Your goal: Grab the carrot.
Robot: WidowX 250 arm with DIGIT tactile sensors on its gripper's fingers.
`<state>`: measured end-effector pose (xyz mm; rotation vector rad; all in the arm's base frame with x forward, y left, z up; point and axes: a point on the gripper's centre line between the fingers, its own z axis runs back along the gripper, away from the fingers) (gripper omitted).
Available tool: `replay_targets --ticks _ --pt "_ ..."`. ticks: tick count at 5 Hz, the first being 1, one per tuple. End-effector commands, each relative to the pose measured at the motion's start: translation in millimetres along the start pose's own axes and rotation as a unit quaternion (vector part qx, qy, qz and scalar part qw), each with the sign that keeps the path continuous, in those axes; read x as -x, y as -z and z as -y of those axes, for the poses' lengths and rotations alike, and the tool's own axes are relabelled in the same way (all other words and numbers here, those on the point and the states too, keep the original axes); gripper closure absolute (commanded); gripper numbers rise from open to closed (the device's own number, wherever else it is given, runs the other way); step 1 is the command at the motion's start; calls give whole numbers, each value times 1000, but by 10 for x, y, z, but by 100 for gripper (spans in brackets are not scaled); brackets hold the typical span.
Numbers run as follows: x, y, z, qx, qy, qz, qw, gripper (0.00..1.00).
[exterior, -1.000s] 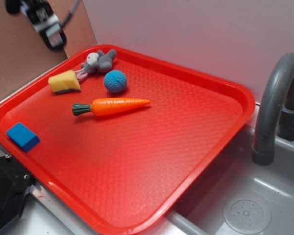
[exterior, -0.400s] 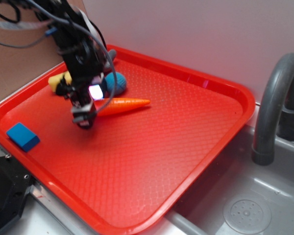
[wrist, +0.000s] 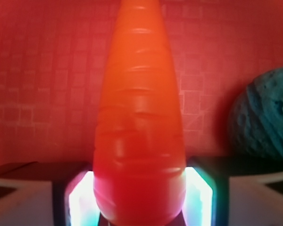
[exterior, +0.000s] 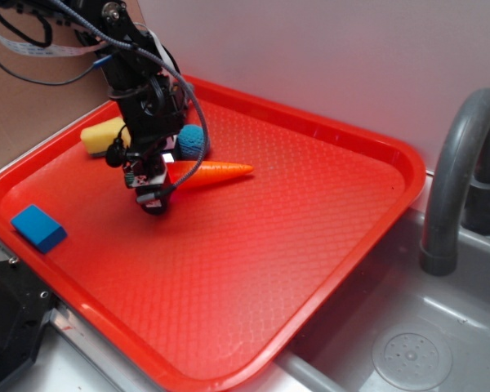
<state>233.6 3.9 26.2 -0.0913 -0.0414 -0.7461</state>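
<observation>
The orange carrot (exterior: 214, 171) lies on the red tray (exterior: 310, 245), tip pointing right; its green stem end is hidden behind my gripper (exterior: 151, 196). The gripper is down at the carrot's thick end. In the wrist view the carrot (wrist: 139, 117) fills the middle. Its thick end sits between the two lit pads of the gripper (wrist: 139, 205), and each pad looks pressed against a side. The jaws stand closed to the carrot's width.
A blue knitted ball (exterior: 193, 140) sits just behind the carrot and also shows in the wrist view (wrist: 266, 117). A yellow sponge wedge (exterior: 98, 135) lies at the tray's back left, a blue block (exterior: 37, 227) at front left. A grey faucet (exterior: 457, 180) and sink (exterior: 408, 351) are to the right.
The arm came in from the upper left, dropped onto the tray and shifted right onto the carrot's thick end. The carrot has hardly moved.
</observation>
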Motion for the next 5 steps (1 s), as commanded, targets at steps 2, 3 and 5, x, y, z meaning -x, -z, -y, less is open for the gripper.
replay_targets --ticks 2,3,5 --pt "43 -1345 301 -50 -224 -18 973 100" --pt "184 -1860 297 -37 -320 -17 947 100" --pt "431 -2691 560 -21 -370 17 929 100"
